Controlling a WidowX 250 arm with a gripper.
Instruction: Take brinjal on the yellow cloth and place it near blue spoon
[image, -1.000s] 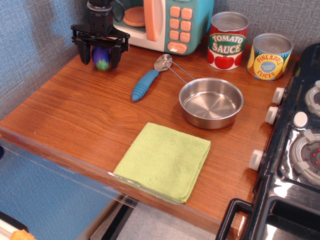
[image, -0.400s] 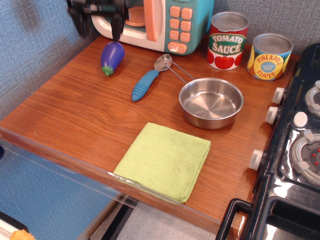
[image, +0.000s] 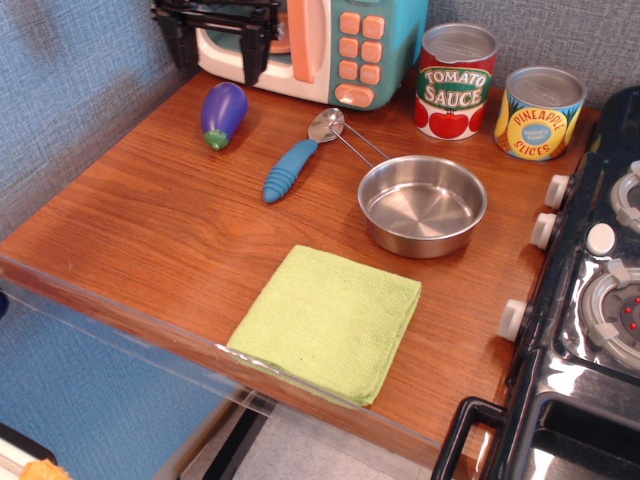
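Nearby, steel pan (image: 422, 208), tomato can (image: 455, 80), toy microwave (image: 330, 45), stove (image: 600, 300)

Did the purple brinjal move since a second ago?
Yes. The brinjal was held up in the end effector; now it lies on the table, left of the blue spoon, slightly nearer it.

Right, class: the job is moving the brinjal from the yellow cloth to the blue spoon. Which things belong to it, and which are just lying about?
Job: brinjal, yellow cloth, blue spoon, open tool.

Lying about: steel pan, tomato sauce can, pineapple slices can, toy microwave, stove.
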